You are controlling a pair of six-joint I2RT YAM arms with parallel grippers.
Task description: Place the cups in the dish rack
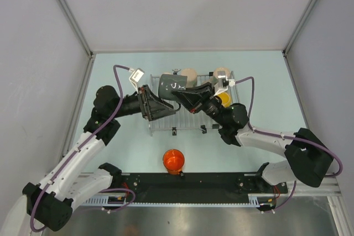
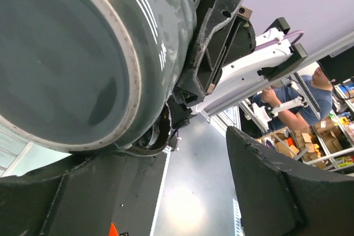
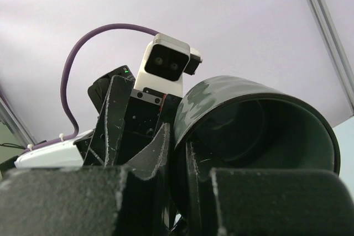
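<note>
- The table (image 1: pixel 265 81) is pale blue-green, and pretty much everything sits below both sets of fingers.
- The dish rack (image 1: pixel 191 121) lies flat on it, right underneath both grippers.
- The left gripper (image 1: pixel 165 106) has its 2 fingers (image 2: pixel 276 192) spread wide. In its own wrist view there's a big gap between them, and they don't seem to be clamping anything.
- The right gripper (image 1: pixel 180 93) is pinching the wall of the dark grey-green mug (image 1: pixel 170 85). In its wrist view, 1 finger (image 3: pixel 150 156) is outside the rim and the other looks tucked just inside the mouth.
- So that mug hangs tipped on its side over the rack, just beyond the left fingertips. Its base fills the left wrist view and its open mouth faces the right wrist camera.
- The orange mug (image 1: pixel 173 160) is on the table on the near side of the rack, well apart from both sets of fingers.
- A cream mug (image 1: pixel 189 74) sits at the far edge of the rack, just past the held mug.
- A second cream mug (image 1: pixel 221 73) is at the far right corner, beyond the right gripper's wrist.
- The yellow mug (image 1: pixel 224 100) is on the rack, half hidden under the right arm behind its fingers.
</note>
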